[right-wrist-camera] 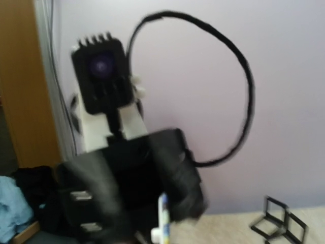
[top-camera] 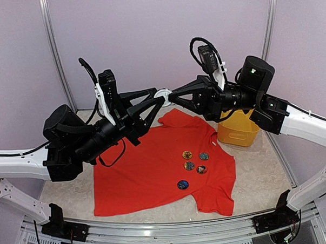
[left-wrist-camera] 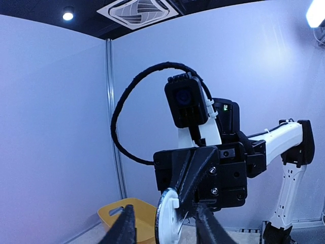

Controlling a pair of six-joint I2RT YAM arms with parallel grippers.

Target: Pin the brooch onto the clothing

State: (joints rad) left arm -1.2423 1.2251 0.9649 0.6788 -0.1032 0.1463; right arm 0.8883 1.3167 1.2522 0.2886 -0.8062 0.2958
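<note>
Right pincer: its jaws are pressing together on the edge of the brooch, holding it up in the air.
Left pincer: it is facing the right one tip to tip. Its fingers are standing apart on either side of the brooch, and a gap is showing on the side of that finger (seen from the left wrist).
Brooch: a round white disc is hanging between the two pincers, above the far edge of the T-shirt and not touching the cloth (its front is too hard to make out).
T-shirt: the red shirt is lying spread flat on the bench under both arms, with its collar pointing toward the far right.
Badges: five small round ones are sitting in a loose cluster on the chest of the shirt, close to one another.
Basket: the yellow one is sitting on the bench just beside the shirt's far right shoulder, partly hidden behind the right arm.
Right wrist view: it is blurring too much to add detail.
</note>
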